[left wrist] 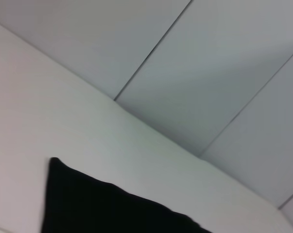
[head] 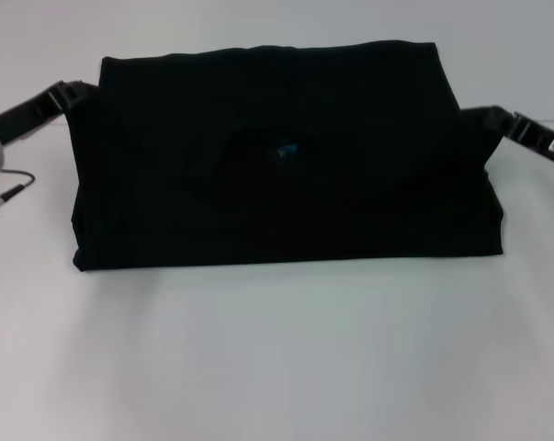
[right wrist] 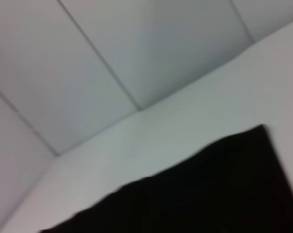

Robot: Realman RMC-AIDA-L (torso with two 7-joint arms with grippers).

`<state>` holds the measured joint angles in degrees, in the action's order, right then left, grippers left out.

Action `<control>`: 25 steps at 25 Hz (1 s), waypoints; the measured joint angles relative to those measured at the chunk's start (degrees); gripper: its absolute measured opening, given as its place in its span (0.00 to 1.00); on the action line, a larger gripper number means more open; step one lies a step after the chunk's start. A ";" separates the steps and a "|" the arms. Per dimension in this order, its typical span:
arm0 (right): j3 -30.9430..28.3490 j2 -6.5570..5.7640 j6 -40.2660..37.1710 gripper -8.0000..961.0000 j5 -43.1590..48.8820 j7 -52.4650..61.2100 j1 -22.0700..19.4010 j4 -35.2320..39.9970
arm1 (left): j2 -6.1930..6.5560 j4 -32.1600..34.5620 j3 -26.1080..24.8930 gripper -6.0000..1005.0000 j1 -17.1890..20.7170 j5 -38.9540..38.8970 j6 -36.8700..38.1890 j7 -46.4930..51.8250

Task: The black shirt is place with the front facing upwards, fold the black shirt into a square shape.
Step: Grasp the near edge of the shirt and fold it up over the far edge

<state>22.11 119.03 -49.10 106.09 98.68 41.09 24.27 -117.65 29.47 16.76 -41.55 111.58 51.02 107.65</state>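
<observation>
Head view: black shirt [head: 286, 156] folded on the table [head: 277, 367], left gripper [head: 74, 92] and right gripper [head: 483, 118] at its side edges, grasp indeterminable. Wrist views alone show wall panels [left wrist: 209, 73].

No legible text, brand, number or sign in any view. The black shirt [head: 286, 156] carries a small blue label [head: 287, 149] near its middle in the head view; nothing on it can be read. No chest lettering shows on the folded cloth.
</observation>
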 joint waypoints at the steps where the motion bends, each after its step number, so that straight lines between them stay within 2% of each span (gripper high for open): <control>1: 0.20 0.19 1.42 0.14 -0.07 -0.58 0.10 -0.25 | -0.41 -0.01 0.36 0.03 -0.18 0.00 -1.28 -0.56; 6: 0.38 0.70 7.19 0.15 -2.03 -7.72 1.15 -3.54 | -2.72 -0.12 0.88 0.03 -1.18 -0.07 -6.82 -4.66; 10: 0.69 0.86 11.18 0.15 -4.97 -13.63 2.18 -5.89 | -4.13 -0.12 2.27 0.04 -1.87 -0.11 -10.98 -5.76; 11: 0.99 0.87 11.78 0.15 -5.28 -14.68 2.43 -6.28 | -4.13 -0.12 2.27 0.04 -1.87 -0.11 -10.98 -5.76; 12: 1.24 0.88 12.05 0.16 -5.37 -15.24 2.57 -6.48 | -4.73 -0.15 3.18 0.04 -2.04 -0.13 -12.80 -5.79; 20: 1.66 0.83 11.57 0.17 -5.31 -15.55 2.25 -6.50 | -5.22 -0.83 4.31 0.16 -1.32 -1.66 -16.29 -5.67; 22: 1.66 0.78 11.43 0.27 -5.17 -15.56 2.02 -6.42 | -4.99 -1.65 4.23 0.19 -0.93 -1.85 -16.23 -5.63; 25: 1.66 0.61 8.66 0.42 -5.18 -15.58 0.93 -5.71 | -4.63 -1.54 4.36 0.32 0.33 -2.33 -13.28 -5.37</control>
<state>23.77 119.64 -40.43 100.91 83.11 42.01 18.56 -122.28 27.93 21.13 -41.22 109.25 37.74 102.28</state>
